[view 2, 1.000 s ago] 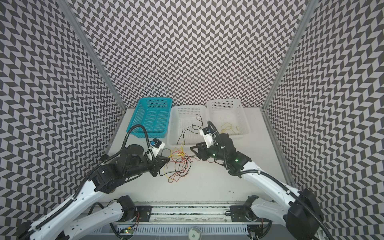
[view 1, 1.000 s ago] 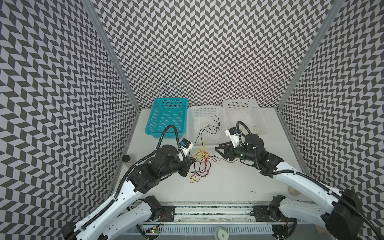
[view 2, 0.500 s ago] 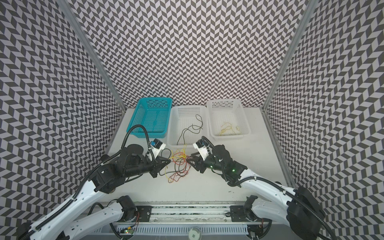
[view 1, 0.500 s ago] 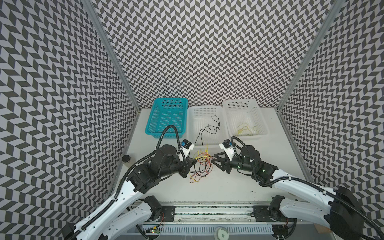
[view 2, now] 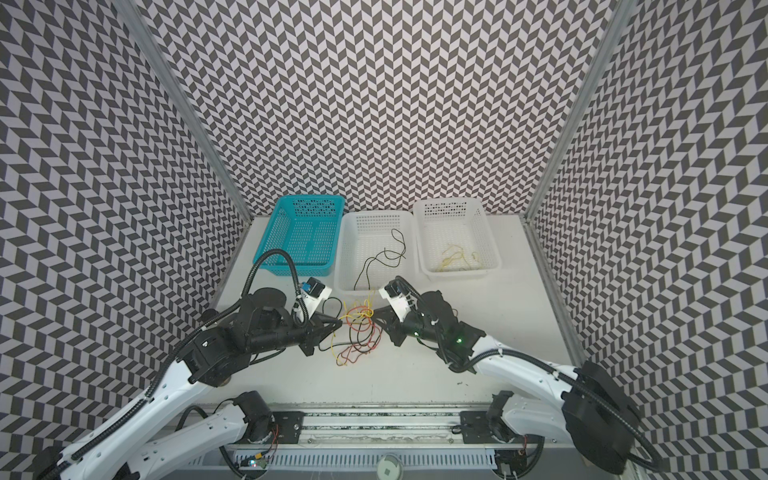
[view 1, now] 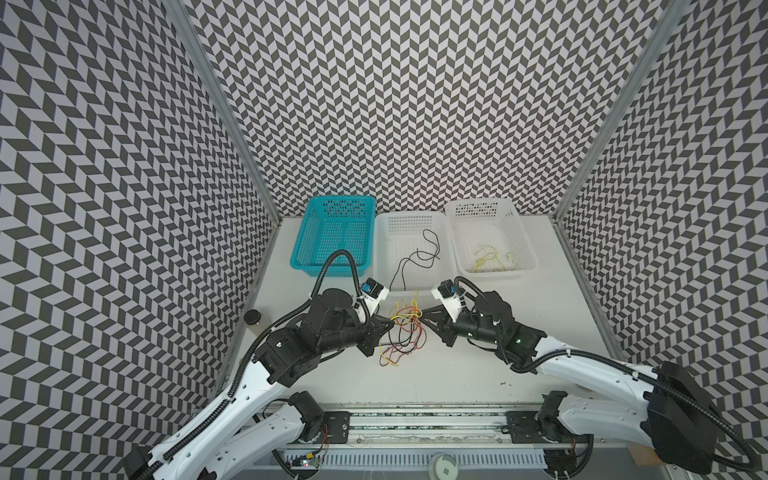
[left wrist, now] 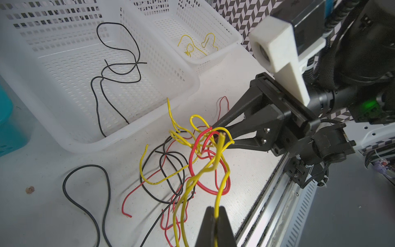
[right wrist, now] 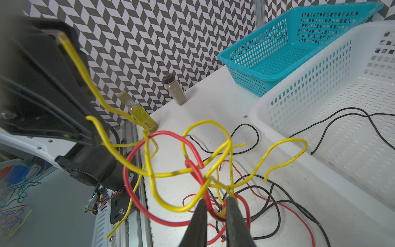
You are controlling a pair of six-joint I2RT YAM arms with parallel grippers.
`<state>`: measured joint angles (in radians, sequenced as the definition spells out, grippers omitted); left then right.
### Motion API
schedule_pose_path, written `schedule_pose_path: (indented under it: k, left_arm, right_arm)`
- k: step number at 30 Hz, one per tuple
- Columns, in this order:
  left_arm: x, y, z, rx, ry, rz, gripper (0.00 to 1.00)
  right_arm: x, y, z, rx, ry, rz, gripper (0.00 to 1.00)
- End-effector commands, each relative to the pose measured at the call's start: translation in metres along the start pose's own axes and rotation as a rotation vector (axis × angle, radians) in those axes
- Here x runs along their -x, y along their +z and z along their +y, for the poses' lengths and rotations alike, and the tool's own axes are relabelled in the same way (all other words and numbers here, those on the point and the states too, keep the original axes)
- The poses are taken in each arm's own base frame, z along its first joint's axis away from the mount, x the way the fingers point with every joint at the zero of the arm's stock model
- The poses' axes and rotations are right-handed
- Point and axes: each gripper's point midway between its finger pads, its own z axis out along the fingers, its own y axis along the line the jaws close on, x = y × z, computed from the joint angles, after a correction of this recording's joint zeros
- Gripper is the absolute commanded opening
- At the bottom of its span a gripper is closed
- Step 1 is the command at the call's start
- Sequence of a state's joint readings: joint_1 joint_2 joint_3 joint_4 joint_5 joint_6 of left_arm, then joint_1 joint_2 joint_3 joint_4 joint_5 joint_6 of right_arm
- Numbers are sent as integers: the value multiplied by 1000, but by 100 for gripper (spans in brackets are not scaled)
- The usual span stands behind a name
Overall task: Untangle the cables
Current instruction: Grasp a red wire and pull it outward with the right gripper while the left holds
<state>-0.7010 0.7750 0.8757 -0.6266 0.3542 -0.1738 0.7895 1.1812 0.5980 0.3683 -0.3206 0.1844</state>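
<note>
A few cables point(view 1: 399, 270) lie sorted in white baskets point(view 1: 409, 222); the tangle point(view 1: 403, 332) awaits, left fingers point(left wrist: 208, 224) clamping a yellow cable point(left wrist: 218, 197), right fingers point(right wrist: 198, 222) nearly closed, grip unclear.

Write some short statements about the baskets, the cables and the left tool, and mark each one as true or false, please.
1. The blue basket holds red cables. False: no cable shows in it.
2. The middle white basket holds black cables. True.
3. The left tool is open. False: it is shut on a yellow cable.
4. The tangle of red, yellow and black cables is outside the baskets, over the table. True.
</note>
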Motion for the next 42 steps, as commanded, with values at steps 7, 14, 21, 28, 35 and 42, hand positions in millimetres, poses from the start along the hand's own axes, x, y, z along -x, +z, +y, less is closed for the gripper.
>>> schedule_pose_path:
  k: [7, 14, 21, 28, 35, 42]
  left_arm:
    - [14, -12, -2, 13, 21, -70, 0]
    - [28, -38, 16, 171, -4, -133, 0]
    - [31, -54, 34, 293, -56, -124, 0]
    - [31, -58, 44, 347, -95, -95, 0]
    - [38, -77, 54, 400, -112, -102, 0]
    - [44, -86, 55, 423, -104, -100, 0]
  right_arm:
    - [22, -10, -9, -92, -38, -85, 0]
    - [-5, -44, -43, -316, 35, -27, 0]
    - [-40, -86, -88, -546, 183, 68, 0]
    - [-61, -144, -131, -748, 437, 13, 0]
    - [-71, -187, -151, -849, 537, -16, 0]
    - [-63, -200, -152, -889, 513, -12, 0]
